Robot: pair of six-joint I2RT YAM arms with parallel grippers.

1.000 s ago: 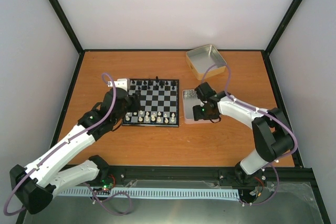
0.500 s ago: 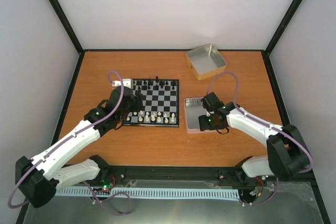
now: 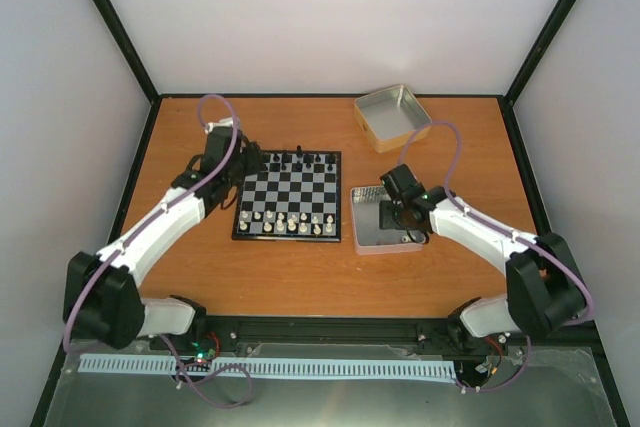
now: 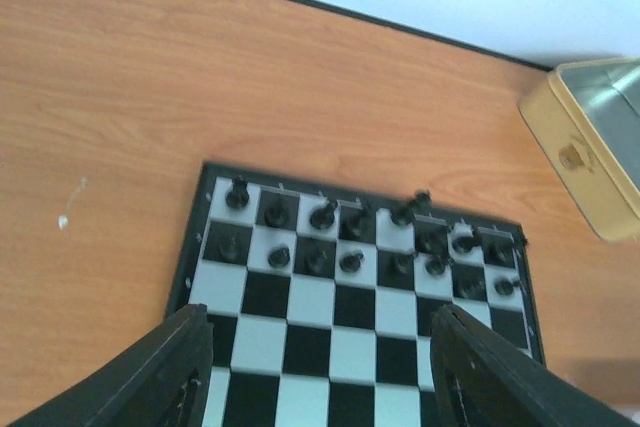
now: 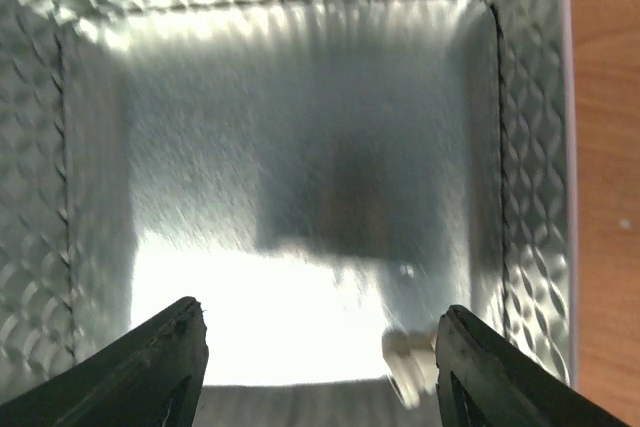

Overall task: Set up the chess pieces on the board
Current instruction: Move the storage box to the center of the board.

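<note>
The board [image 3: 290, 192] lies left of centre on the table. Several cream-white chess pieces [image 3: 288, 223] stand on its near rows, and black pieces [image 3: 296, 160] on its far rows. My left gripper [image 3: 243, 161] is open and empty above the board's far-left corner. In the left wrist view it [image 4: 318, 367] looks over the board [image 4: 300, 302] at the black pieces [image 4: 340, 237]. My right gripper [image 3: 400, 209] is open over a shallow metal tin [image 3: 368, 237]. In the right wrist view one cream-white piece [image 5: 410, 372] lies on the tin floor [image 5: 300, 147], just inside the right finger [image 5: 500, 377].
A second metal tin [image 3: 392, 117] with a tan outer wall stands at the back right. It also shows in the left wrist view [image 4: 590, 152]. Black frame posts and white walls enclose the table.
My left gripper has moved from the board's near-left side to its far-left corner. My right gripper has shifted about over the tin and still holds nothing.
</note>
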